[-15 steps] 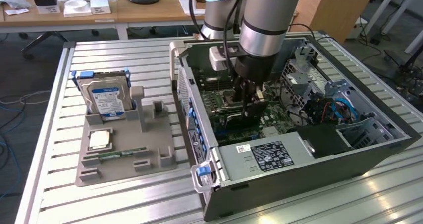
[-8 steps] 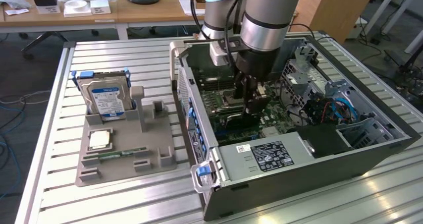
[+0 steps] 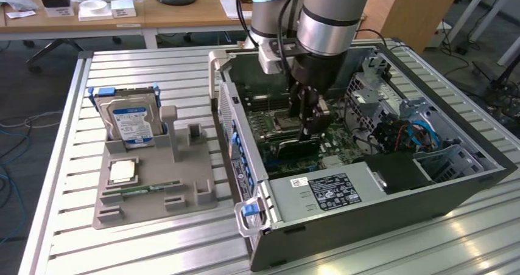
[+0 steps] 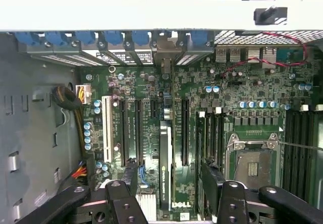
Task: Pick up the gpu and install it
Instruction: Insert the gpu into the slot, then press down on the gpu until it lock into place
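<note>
Black fingers [image 4: 117,199] of the gripper [image 4: 171,204] are being held as wide apart as they go, and nothing is being gripped between them. Directly below that gap, and clear of both fingers, the gpu [image 4: 165,158] is being seen edge-on. It is standing upright on the motherboard [image 4: 252,90], apparently in one of the long black slots [image 4: 184,133], though whether it is fully seated cannot be told.

Its long axis is being run straight away from the gripper toward the back wall of the case. There its silver end bracket [image 4: 164,52] is being lined up among the blue latches [image 4: 86,37]. The fingers are being kept one on each flat side of the card, so their closing line is crossing the card's thin direction, not its length. The empty processor socket [image 4: 252,163] is being left to one side of the card, well apart from it.

From the exterior view, the arm [image 3: 325,19] is being reached down into the open computer case [image 3: 366,226], with the gripper low over the board. Beyond the case, on the exterior view's left, a grey holder [image 3: 154,190] is being rested on the slatted table [image 3: 122,250], with a hard drive [image 3: 130,120] standing in it.
</note>
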